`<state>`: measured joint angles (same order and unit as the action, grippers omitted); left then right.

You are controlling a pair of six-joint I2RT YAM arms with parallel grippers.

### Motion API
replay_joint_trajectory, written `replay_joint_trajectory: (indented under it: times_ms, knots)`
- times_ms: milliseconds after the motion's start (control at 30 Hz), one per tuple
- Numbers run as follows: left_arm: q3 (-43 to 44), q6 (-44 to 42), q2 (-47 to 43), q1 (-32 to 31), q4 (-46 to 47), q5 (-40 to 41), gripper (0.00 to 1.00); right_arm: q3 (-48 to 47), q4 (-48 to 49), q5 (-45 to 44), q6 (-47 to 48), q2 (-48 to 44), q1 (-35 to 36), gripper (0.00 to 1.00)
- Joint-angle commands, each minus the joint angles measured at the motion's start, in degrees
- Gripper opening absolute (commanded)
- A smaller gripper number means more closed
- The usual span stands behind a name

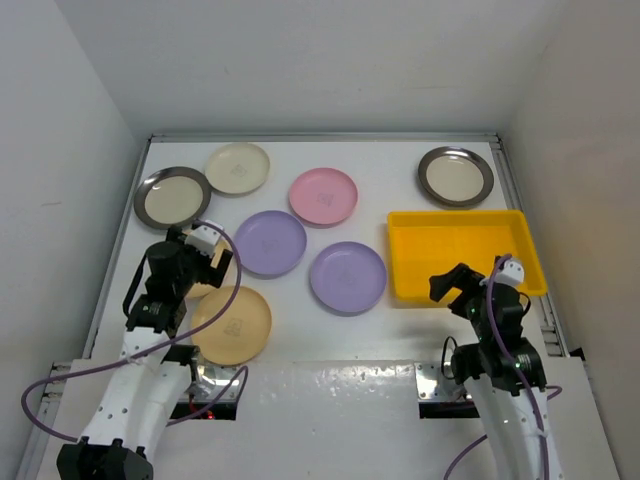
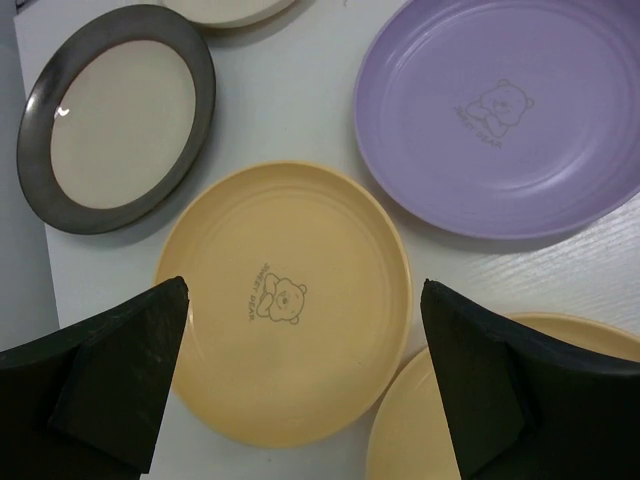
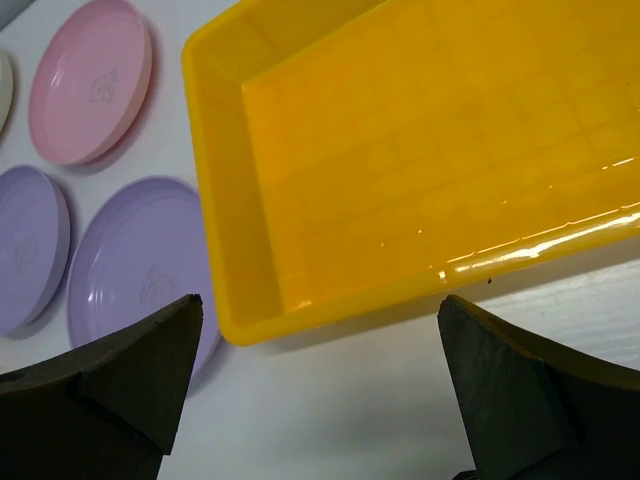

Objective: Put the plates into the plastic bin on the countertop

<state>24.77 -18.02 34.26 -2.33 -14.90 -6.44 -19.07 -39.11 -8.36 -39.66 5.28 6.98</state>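
Near the bench's left edge, the left jaws gape wide over a tan-yellow plate point(image 2: 285, 340); best lower them to straddle its rim, clear of neighbours. Right jaws, wide too, hover by the yellow plastic bin point(image 3: 225, 200) at the right edge.

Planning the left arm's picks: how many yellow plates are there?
2. One yellow plate lies below the left fingers, largely hidden by the arm in the top view; the other yellow plate sits close beside it, nearer the arm bases.

Yellow bin point(image 1: 460, 255); tan plate point(image 2: 285, 340) bears teddy print.
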Motion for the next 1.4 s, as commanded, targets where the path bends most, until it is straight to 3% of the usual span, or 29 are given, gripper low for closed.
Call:
replay_joint_trajectory:
  times_ms: [0, 100, 167, 200, 233, 267, 300, 367, 433, 467, 533, 567, 600, 700, 800, 867, 933, 1000, 1133, 1200, 1267, 1367]
  knots:
    - [2.29, 0.28, -0.95, -0.4, 3.19, 0.46, 1.0, -1.41, 3.07, 2.55, 0.98, 2.89, -0.04, 1.0]
    - [3.96, -2.72, 1.32, -0.4, 3.21, 0.46, 1.0, -2.2, 9.81, 5.62, 5.81, 9.91, -0.04, 1.0]
    - [7.12, -5.43, 3.26, -0.4, 1.89, -3.65, 1.0, -7.78, 15.45, 7.99, 12.47, 22.37, 0.05, 0.94]
    - [9.3, -8.4, 5.97, -0.4, 1.89, -8.98, 1.0, -10.52, 18.6, 11.84, 16.07, 35.02, -0.3, 0.8]
    - [10.46, -9.13, 7.65, -1.01, 1.89, -11.12, 1.0, -13.86, 18.2, 12.83, 17.24, 39.67, -0.74, 0.39]
    - [11.86, -9.14, 9.58, -1.01, 1.89, -12.79, 1.0, -26.51, 17.93, 15.19, 18.29, 44.42, -2.31, 0.26]
    - [13.44, -9.14, 11.86, -1.01, 1.89, -14.12, 1.0, -31.16, 16.63, 16.69, 18.21, 53.6, -5.02, 0.22]
    - [19.06, -7.3, 20.03, -2.15, 1.89, -14.92, 1.0, -44.17, 16.0, 24.34, 16.9, 66.75, -10.98, 0.64]
    - [23.63, -4.41, 26.26, -2.76, 1.36, -14.4, 0.97, -56.63, 18.01, 25.67, 10.67, 82.8, -17.74, 0.67]
    - [28.09, -3.7, 31.95, -2.77, 0.58, -13.52, 0.95, -59.21, 18.45, 25.07, 6.13, 89.84, -19.45, 0.74]
    - [31.63, -1.59, 36.47, -3.55, 0.57, -11.94, 0.88, -69.76, 16.44, 25.66, -1.44, 96.73, -25.14, 0.74]
    - [34.44, -1.58, 38.23, -3.56, 0.57, -10.63, 0.87, -72.48, 15.74, 25.67, -2.78, 105.9, -26.13, 0.72]
    - [35.77, -1.58, 41.73, -4.43, 0.57, -10.09, 0.87, -79.56, 15.04, 26.02, -4.01, 108.34, -26.84, 0.7]
    - [41.39, 1.22, 48.41, -6.46, 0.57, -6.15, 0.87, -88.02, 13.55, 23.75, -4.64, 121.06, -28.6, 0.69]
    - [44.29, 2.81, 52.74, -6.99, 0.57, -5.44, 0.86, -92.02, 8.73, 19.1, -3.94, 123.21, -28.87, 0.67]
    - [46.06, 3.51, 55.81, -7.52, 0.57, -5.43, 0.86, -86.95, 9.84, 12.19, -3.59, 121.04, -28.87, 0.67]
    - [48.34, 5.27, 58.71, -7.52, 0.57, -5.43, 0.86, -78.11, 17.2, 10.48, -3.93, 118.3, -29.3, 0.67]
    - [50.63, 6.15, 60.74, -7.52, 0.57, -5.95, 0.86, -76.74, 18.19, 10.82, -4.9, 118.99, -29.66, 0.66]
    - [54.14, 9.22, 65.49, -7.52, 0.05, -5.43, 0.86, -80.49, 19.17, 16.09, -8.65, 124.44, -30.1, 0.6]
    - [56.17, 9.76, 66.9, -7.52, -0.49, -5.43, 0.86, -84.96, 12.95, 15.83, -9.3, 126.47, -29.75, 0.57]
    - [56.7, 9.76, 67.69, -7.52, -0.49, -5.43, 0.86, -85.35, 12.83, 14.0, -6.68, 124.37, -28.96, 0.57]
    - [58.98, 8.53, 69.97, -7.52, -0.49, -5.43, 0.86, -85.43, 12.14, 3.23, -1.4, 119.71, -26.33, 0.57]
